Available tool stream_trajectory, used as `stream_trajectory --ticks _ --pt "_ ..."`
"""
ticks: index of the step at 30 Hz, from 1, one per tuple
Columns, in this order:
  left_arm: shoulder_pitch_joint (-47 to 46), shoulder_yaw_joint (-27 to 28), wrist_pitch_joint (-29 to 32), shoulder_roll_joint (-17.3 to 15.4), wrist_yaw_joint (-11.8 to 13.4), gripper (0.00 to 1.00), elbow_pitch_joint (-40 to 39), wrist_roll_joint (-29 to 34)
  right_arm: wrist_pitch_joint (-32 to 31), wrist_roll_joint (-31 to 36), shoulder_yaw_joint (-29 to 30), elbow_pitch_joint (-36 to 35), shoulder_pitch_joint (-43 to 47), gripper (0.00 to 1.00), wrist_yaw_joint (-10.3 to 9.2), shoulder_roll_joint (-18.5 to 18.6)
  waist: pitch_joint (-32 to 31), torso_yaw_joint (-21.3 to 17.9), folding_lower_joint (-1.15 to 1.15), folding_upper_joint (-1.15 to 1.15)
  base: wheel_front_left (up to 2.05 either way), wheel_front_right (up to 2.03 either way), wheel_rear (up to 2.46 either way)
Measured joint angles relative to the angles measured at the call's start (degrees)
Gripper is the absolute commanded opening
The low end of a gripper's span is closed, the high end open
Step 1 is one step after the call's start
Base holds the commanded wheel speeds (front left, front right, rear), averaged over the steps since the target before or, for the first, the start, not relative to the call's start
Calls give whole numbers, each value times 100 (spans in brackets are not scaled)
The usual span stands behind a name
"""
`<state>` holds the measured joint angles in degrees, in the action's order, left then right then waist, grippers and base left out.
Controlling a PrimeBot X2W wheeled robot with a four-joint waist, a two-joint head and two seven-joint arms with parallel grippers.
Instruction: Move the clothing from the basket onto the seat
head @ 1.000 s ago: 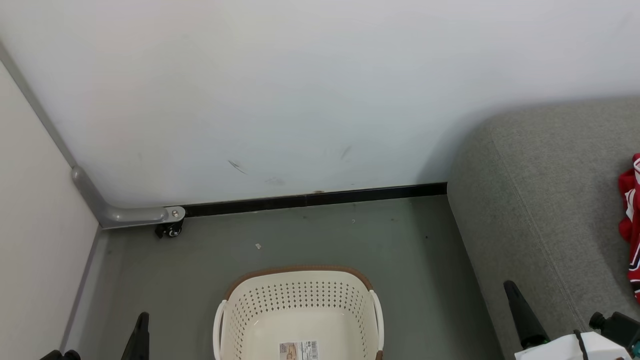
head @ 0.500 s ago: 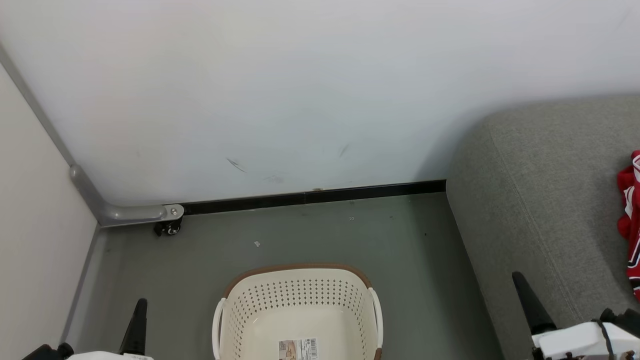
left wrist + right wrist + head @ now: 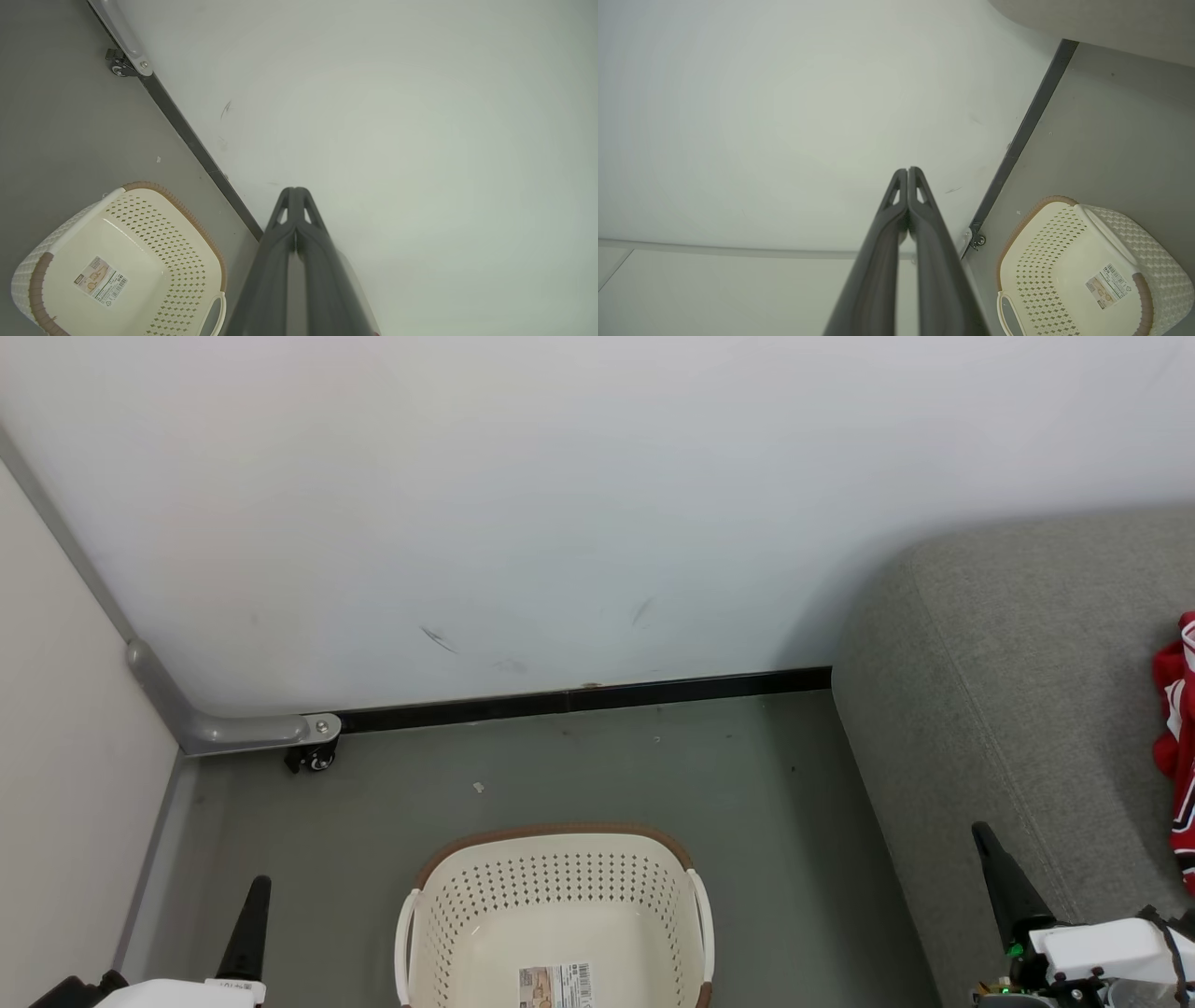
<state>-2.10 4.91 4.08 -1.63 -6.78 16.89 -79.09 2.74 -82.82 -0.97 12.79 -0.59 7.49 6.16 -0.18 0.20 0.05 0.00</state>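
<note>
The cream basket (image 3: 555, 915) with a brown rim stands on the floor at the bottom centre of the head view, with just a paper label on its bottom. It shows also as the basket (image 3: 126, 261) and the basket (image 3: 1083, 270) in the wrist views. Red clothing (image 3: 1178, 747) with white trim lies on the grey seat (image 3: 1008, 709) at the right edge. My left gripper (image 3: 252, 901) is shut at the lower left, left of the basket. Over the seat's front part my right gripper (image 3: 990, 847) is shut and holds nothing. Both wrist views show the fingers pressed together: left gripper (image 3: 295, 191), right gripper (image 3: 907, 171).
A white wall (image 3: 523, 504) with a black skirting (image 3: 579, 695) closes the far side. A grey metal bracket with a small castor (image 3: 313, 758) sits at the left corner, beside a pale panel (image 3: 65, 784). Grey floor (image 3: 579, 765) lies between basket and wall.
The whole head picture has shifted slightly, so the camera moved. Both grippers have come a little further up into view; the right one has shifted right and up over the seat.
</note>
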Motion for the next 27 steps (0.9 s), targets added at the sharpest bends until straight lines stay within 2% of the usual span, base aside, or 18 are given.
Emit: stream_trajectory --ticks 17,27 --pt "-151 32 292 -13 -2 0 -24 -1205 -257 -1494 65 109 -136 0 0 108 33 -17 -1 0 0 0 0" --pt "-213 31 291 -14 -37 0 -53 -1227 -258 -1543 76 130 -233 0 0 110 34 -18 -2 0 0 0 0"
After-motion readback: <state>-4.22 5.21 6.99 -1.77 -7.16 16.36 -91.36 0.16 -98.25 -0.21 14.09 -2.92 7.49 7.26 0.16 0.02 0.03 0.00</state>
